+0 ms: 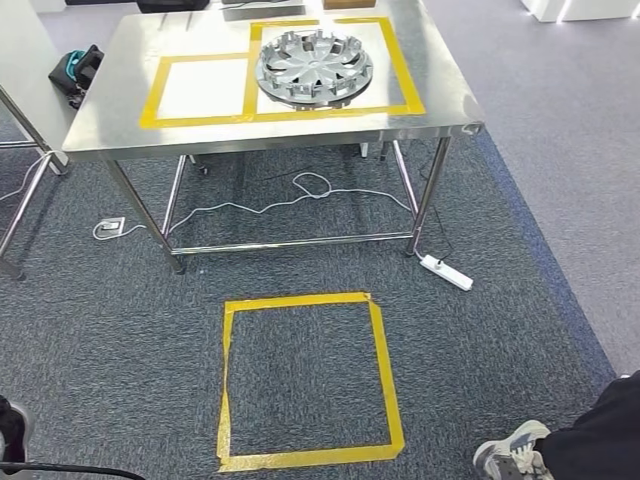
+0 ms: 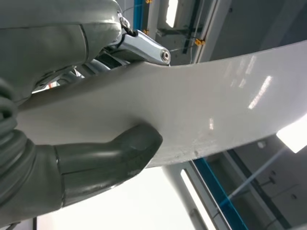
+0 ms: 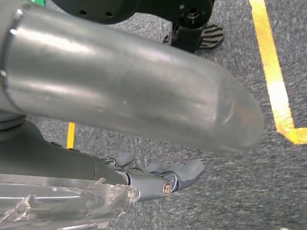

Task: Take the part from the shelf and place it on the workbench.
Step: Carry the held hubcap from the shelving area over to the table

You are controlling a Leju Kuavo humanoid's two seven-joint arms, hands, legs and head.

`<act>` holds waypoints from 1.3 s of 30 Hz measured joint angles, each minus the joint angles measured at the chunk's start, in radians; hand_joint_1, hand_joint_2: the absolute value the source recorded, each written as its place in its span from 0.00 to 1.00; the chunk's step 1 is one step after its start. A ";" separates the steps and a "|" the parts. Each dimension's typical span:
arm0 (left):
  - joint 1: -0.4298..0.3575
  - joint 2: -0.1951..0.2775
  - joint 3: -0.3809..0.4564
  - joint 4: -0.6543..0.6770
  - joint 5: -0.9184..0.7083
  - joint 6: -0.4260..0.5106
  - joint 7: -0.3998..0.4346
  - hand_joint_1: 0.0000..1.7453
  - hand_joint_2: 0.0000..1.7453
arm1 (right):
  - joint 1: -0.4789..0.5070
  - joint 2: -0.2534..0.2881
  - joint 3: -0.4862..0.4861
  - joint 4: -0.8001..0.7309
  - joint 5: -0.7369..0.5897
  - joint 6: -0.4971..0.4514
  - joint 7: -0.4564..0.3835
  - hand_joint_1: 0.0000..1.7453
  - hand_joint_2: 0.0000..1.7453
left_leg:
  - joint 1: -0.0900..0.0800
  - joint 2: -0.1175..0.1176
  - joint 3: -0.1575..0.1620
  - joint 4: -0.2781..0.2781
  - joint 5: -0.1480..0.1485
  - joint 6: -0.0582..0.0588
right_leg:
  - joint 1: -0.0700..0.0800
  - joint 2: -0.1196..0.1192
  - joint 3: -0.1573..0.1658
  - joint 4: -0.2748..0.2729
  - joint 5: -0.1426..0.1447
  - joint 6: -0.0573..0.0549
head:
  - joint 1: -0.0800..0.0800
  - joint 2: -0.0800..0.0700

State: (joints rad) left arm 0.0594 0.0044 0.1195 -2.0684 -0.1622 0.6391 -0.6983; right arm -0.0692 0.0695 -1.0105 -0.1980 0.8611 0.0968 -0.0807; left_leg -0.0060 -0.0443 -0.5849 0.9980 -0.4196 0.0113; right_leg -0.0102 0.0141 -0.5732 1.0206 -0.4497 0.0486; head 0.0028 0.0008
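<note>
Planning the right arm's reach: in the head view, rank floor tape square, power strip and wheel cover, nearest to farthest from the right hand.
1. Floor tape square, just ahead.
2. Power strip, farther right.
3. Wheel cover, on the workbench.

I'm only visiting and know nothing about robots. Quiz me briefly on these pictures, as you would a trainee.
1. True or false: the wheel cover lies on the carpet, inside the taped floor square.
2. Multiple choice: what does the left hand grip in its wrist view? A) a pale curved panel; B) a cable; C) a shoe.
3. Fill in: on the steel table, seen from the head view, the wheel cover sits in the ___ of the two taped rectangles.

Key: 1 false, it lies on the table; 2 A; 3 right.
</note>
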 joint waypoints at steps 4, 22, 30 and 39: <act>0.005 -0.002 -0.001 0.000 0.004 -0.028 0.000 1.00 1.00 | 0.002 0.000 0.000 0.000 0.001 -0.001 0.000 0.00 0.00 | 0.000 0.002 0.003 -0.007 0.004 0.019 | 0.002 0.004 -0.002 0.000 0.002 -0.006 | -0.001 0.000; 0.008 -0.003 -0.005 0.006 -0.002 -0.104 0.000 1.00 1.00 | -0.001 0.005 0.000 0.000 0.014 0.000 -0.006 0.00 0.00 | -0.001 0.003 0.007 -0.033 0.000 0.002 | 0.000 0.002 0.005 -0.026 0.008 0.000 | -0.001 0.000; 0.006 -0.005 -0.004 0.010 -0.002 -0.092 0.000 1.00 1.00 | 0.004 0.007 0.000 0.000 0.016 0.002 -0.001 0.00 0.00 | 0.033 0.006 0.065 -0.062 -0.013 -0.012 | -0.023 -0.005 -0.111 0.174 -0.037 0.046 | 0.008 0.000; 0.001 -0.003 -0.006 0.013 -0.012 -0.079 0.000 1.00 1.00 | 0.002 0.022 -0.002 0.003 0.017 0.005 -0.002 0.00 0.00 | 0.043 0.019 0.043 0.045 -0.088 -0.057 | -0.030 0.008 -0.001 0.022 -0.026 -0.009 | -0.004 0.000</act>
State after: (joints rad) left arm 0.0608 0.0014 0.1139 -2.0558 -0.1738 0.5605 -0.6983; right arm -0.0667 0.0918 -1.0121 -0.1946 0.8779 0.1022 -0.0828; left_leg 0.0365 -0.0250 -0.5416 1.0427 -0.5073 -0.0454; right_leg -0.0402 0.0223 -0.5745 1.0429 -0.4753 0.0396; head -0.0014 0.0009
